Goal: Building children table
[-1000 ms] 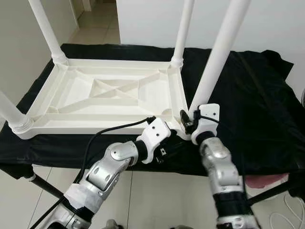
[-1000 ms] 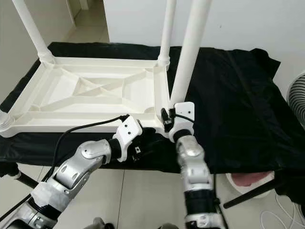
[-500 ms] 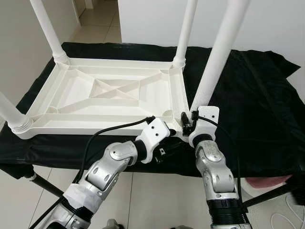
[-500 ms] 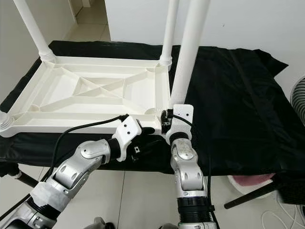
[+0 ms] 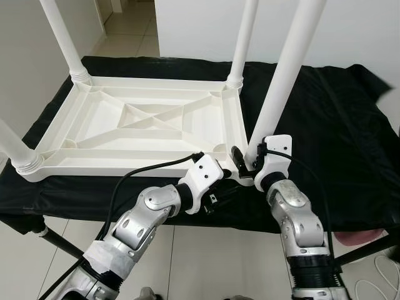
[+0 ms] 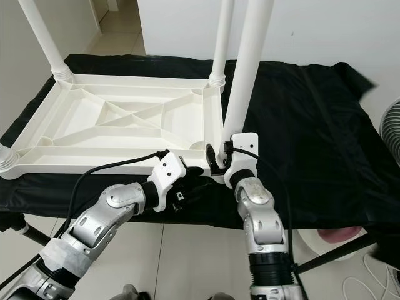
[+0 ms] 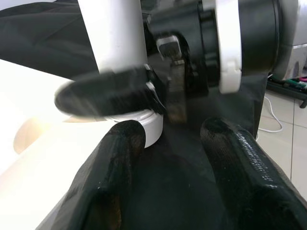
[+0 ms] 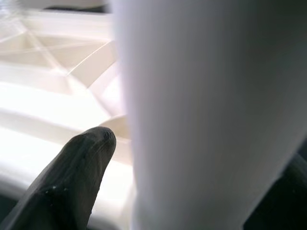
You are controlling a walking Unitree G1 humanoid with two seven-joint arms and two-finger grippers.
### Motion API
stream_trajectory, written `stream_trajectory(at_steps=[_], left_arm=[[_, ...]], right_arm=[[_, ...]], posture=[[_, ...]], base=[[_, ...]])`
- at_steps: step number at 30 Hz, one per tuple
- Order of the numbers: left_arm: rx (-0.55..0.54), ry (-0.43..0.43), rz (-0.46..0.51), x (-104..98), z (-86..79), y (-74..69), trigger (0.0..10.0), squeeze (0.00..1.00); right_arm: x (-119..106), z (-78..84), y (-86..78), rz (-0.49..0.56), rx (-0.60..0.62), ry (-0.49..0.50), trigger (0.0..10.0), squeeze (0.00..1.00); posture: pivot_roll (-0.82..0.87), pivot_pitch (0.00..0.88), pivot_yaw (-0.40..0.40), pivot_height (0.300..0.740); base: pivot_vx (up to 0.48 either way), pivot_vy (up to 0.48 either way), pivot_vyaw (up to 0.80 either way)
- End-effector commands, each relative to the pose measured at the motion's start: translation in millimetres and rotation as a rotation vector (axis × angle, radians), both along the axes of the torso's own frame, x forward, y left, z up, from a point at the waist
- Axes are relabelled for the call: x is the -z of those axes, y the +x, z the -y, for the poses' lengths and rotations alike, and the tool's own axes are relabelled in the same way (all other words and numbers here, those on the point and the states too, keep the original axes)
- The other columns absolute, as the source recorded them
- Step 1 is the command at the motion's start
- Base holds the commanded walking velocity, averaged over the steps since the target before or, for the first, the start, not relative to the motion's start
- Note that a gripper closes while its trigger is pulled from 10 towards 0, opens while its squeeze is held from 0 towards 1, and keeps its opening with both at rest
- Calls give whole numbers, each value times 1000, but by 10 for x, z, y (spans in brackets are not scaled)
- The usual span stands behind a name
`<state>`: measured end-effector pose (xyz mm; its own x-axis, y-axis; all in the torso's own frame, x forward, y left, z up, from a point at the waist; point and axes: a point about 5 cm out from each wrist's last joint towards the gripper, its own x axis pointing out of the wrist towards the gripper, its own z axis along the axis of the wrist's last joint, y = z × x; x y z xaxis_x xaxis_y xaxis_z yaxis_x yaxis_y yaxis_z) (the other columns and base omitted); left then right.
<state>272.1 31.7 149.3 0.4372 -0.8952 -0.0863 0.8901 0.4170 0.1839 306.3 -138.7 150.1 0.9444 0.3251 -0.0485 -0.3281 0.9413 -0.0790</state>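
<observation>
A white plastic children's table [image 5: 125, 164] lies upside down on a black cloth. Three legs stand upright at the back left, back right and front left corners. A fourth white leg [image 5: 284, 75] rises from the front right corner socket. My right gripper [image 5: 245, 161] is open around the base of this leg; in the right wrist view the leg [image 8: 201, 96] sits between its fingers [image 8: 81, 167]. My left gripper [image 7: 168, 132] is open, just under the table's front edge beside that same corner, with only black cloth between its fingers [image 7: 117, 158].
The black cloth [image 5: 337, 125] covers a low stand and spreads wide to the right of the table. A fan [image 6: 390, 125] stands at the far right. A pink object [image 5: 356, 237] lies on the floor under the cloth's right edge. A wall runs along the left.
My right wrist has turned about the leg's base and its forearm has swung to the right. The leg stays upright in the corner. The left arm has not moved.
</observation>
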Motion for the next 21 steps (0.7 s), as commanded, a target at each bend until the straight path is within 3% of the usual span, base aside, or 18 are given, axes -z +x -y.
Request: stream_trajectory(at_steps=[1,4,21], left_arm=[[80,22,-9,21,23,-35,10000,0],[82,22,-6,13,26,-32,10000,0],[83,27,-1,7,19,-22,10000,0]], right_arm=[[41,3,30,12,-122,-53,10000,0],[44,87,86,31,-213,-93,10000,0],[19,232,362,48,-371,-174,10000,0]], posture=[[-133,21,10,740],[-133,21,10,740],[-126,9,18,740]], base=[[0,0,0],[0,0,0],[0,0,0]])
